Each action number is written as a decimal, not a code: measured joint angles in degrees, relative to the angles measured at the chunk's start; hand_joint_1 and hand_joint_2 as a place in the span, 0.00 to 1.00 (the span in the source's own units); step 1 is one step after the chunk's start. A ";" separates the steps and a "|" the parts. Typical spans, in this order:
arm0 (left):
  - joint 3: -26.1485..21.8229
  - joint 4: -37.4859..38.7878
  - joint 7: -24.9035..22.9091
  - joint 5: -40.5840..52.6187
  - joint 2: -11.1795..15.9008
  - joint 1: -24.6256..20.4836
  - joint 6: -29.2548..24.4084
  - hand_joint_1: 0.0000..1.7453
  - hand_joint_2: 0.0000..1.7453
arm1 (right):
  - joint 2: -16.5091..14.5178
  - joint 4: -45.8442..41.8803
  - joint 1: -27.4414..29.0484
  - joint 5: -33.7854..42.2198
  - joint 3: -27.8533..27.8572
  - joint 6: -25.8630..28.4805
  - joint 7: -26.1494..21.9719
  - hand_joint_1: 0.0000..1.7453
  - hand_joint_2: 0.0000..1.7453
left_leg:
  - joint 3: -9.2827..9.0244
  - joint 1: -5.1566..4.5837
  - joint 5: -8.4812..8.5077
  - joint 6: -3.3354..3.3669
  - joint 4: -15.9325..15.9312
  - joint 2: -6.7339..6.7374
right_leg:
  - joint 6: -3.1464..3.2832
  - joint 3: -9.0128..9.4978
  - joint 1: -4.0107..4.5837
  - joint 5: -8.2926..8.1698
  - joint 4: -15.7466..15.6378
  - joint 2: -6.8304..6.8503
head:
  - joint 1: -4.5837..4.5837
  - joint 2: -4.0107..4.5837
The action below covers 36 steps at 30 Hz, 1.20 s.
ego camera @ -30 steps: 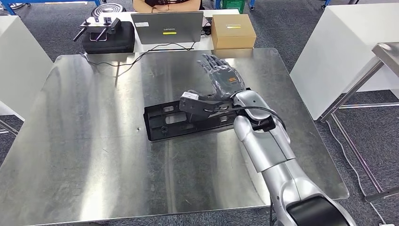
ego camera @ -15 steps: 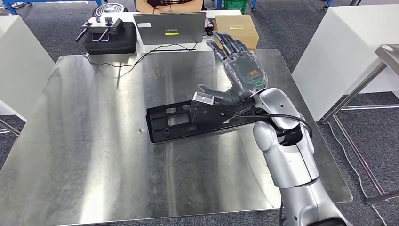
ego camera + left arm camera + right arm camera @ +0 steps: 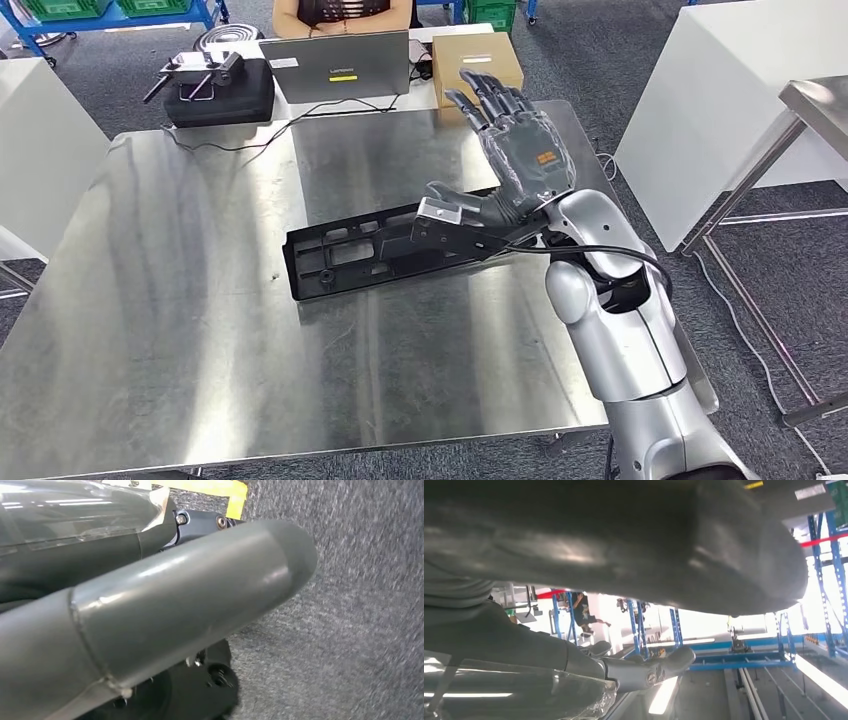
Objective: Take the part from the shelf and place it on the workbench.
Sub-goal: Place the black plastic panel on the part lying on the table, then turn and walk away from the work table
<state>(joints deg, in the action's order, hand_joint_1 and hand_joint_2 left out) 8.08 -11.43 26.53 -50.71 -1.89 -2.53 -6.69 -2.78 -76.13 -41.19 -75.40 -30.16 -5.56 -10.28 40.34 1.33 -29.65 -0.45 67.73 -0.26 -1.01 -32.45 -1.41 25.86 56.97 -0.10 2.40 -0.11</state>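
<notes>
Looking over the bench, we see bare steel along its near edge. Mid-bench lies the part, flat, its right end under our arm. Beyond, our right robot hand hovers open, fingers spread, near the far edge. Our left robot hand's state we cannot tell.

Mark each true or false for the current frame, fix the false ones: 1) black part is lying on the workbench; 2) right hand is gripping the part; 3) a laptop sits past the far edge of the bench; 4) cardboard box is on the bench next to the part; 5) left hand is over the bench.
1) True: the black part lies flat on the steel workbench.
2) False: the right hand is raised above it, fingers spread, holding nothing.
3) True: the laptop sits on the table beyond.
4) False: the cardboard box is on that far table beside the laptop.
5) False: the left hand hangs over grey carpet.
</notes>
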 joint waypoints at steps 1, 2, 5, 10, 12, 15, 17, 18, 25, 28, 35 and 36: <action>-0.03 0.00 -0.10 0.17 0.04 0.04 0.11 0.00 0.00 | 0.13 0.00 0.04 0.12 -0.06 -0.15 0.11 0.00 0.00 | 1.50 0.00 -1.58 -0.08 3.61 0.00 | 0.09 -0.09 0.12 -0.05 0.02 0.03 | 0.01 0.00; -0.07 0.00 -0.21 0.34 0.08 0.10 0.20 0.00 0.00 | 0.27 0.00 0.08 0.24 -0.13 -0.26 0.21 0.00 0.00 | 2.36 0.00 -2.29 -0.11 5.87 0.01 | 0.13 -0.17 0.20 -0.09 0.05 0.05 | 0.02 0.00; -0.51 0.00 -0.56 1.04 0.17 0.21 0.55 0.00 0.00 | 0.62 -0.20 0.10 0.50 -0.26 -0.42 0.57 0.00 0.00 | -1.69 0.00 1.37 0.20 -0.39 0.02 | 0.17 -0.22 0.27 -0.14 0.23 0.00 | 0.03 0.00; -1.44 -0.03 -0.75 2.12 0.23 -0.08 0.69 0.00 0.00 | 1.08 -0.81 -0.10 0.60 -0.42 -0.56 0.81 0.00 0.00 | -6.24 -0.57 3.99 1.37 -9.20 -0.14 | -0.65 -0.61 0.79 -0.34 0.47 -0.01 | -0.14 0.00; -1.58 -0.08 -0.77 2.21 0.20 -0.16 0.70 0.00 0.00 | 1.34 -0.84 -0.14 0.66 -0.55 -0.60 0.81 0.00 0.00 | -6.12 -0.51 4.49 2.22 -9.53 -0.02 | -1.05 -1.13 0.71 0.32 1.16 0.01 | -0.18 0.00; -1.97 -0.19 -0.78 2.49 0.21 -0.28 0.69 0.00 0.00 | 1.84 -0.85 -0.21 0.86 -0.75 -0.77 0.83 0.00 0.00 | -5.51 -0.44 5.22 3.36 -9.81 0.16 | -0.62 -4.67 0.67 5.25 9.59 0.03 | -0.45 0.00; -2.28 -0.22 -0.79 2.58 0.24 -0.31 0.68 0.00 0.00 | 2.14 -0.85 -0.07 0.91 -0.91 -0.94 0.84 0.00 0.00 | -4.85 -0.56 5.64 3.68 -9.79 0.20 | -0.64 -7.07 0.66 7.82 16.04 0.03 | -0.51 0.00; -2.39 -0.23 -0.79 2.60 0.23 -0.31 0.68 0.00 0.00 | 2.26 -0.85 -0.01 0.91 -0.98 -1.00 0.84 0.00 0.00 | -4.55 -0.61 5.88 3.69 -9.78 0.20 | -0.90 -6.99 0.67 7.90 16.69 0.03 | -0.53 0.00; -2.76 -0.34 -0.88 2.72 0.08 -0.32 0.66 0.00 0.00 | 2.28 -0.90 -0.46 0.95 -1.25 -1.06 0.84 0.00 0.00 | -3.69 -0.74 7.39 2.01 -9.75 0.26 | -1.44 2.47 1.14 2.45 0.07 0.51 | -0.57 0.00; -2.97 -0.39 -0.91 2.78 -0.01 -0.29 0.61 0.00 0.00 | 1.93 -0.90 -0.65 1.04 -1.26 -1.06 0.84 0.00 0.00 | -2.86 -0.46 5.69 0.88 -8.32 0.25 | -0.20 1.84 0.43 1.08 -0.67 0.59 | -0.51 0.00; -3.86 -0.43 -0.91 3.06 -0.10 -0.23 0.46 0.00 0.00 | 1.47 -0.67 -0.55 0.68 -1.37 -1.54 0.84 0.00 0.00 | -2.53 0.35 -0.94 -0.81 1.33 0.16 | 0.16 -0.84 0.10 -1.16 -0.44 0.71 | -0.05 0.00; -4.07 -0.46 -0.90 3.13 -0.10 -0.27 0.44 0.00 0.00 | 1.46 -0.63 -0.65 0.54 -1.38 -1.56 0.84 0.00 0.00 | -5.14 0.54 0.16 -0.99 -2.63 0.19 | -0.04 -1.19 0.02 -1.33 -0.17 0.71 | -0.05 0.00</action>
<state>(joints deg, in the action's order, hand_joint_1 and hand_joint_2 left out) 4.02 -11.89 25.63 -47.58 -1.99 -2.80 -6.25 -1.32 -76.76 -41.83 -74.87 -31.54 -7.12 -9.44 35.20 1.87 -29.49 -1.44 65.11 -0.08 -1.06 -33.64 -1.39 24.54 56.80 0.61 2.35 -0.11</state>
